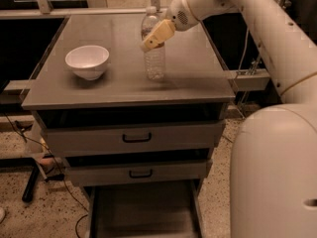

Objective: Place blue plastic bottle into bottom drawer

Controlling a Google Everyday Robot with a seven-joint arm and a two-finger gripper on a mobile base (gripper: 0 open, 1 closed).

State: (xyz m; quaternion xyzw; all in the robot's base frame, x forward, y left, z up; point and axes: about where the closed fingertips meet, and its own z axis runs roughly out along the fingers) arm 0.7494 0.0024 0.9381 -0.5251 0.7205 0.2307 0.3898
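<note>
We see the bottle (155, 63) standing upright on the worktop (198, 63) of the cabinet (218, 133), slightly right of centre, with its white cap at the top. The pincer (148, 42) lies across the upper half of the bottle at the height of the label band and covers most of that band. Its tan tip points down and to the left. The pincer is apart, not clamped on the bottle, but we cannot tell whether it touches the bottle or only passes in front of it. The white arm (257, 29) reaches in from the upper right, and the pale robot body (275, 172) fills the lower right corner. The white bowl (87, 61) sits on the worktop to the left of the bottle, well apart from it, and is lower than the bottle. Below the worktop we note the top drawer (173, 139) and the middle drawer (173, 171). Each has a black handle at the centre of its front and a dark gap above that front. The bottom drawer (143, 207) is pulled out toward the camera at floor level, showing a flat dark interior between thin side rails. The bottle is on the worktop, not yet in the bottom drawer. Cables lie on the speckled floor (44, 212) to the left of the cabinet.
</note>
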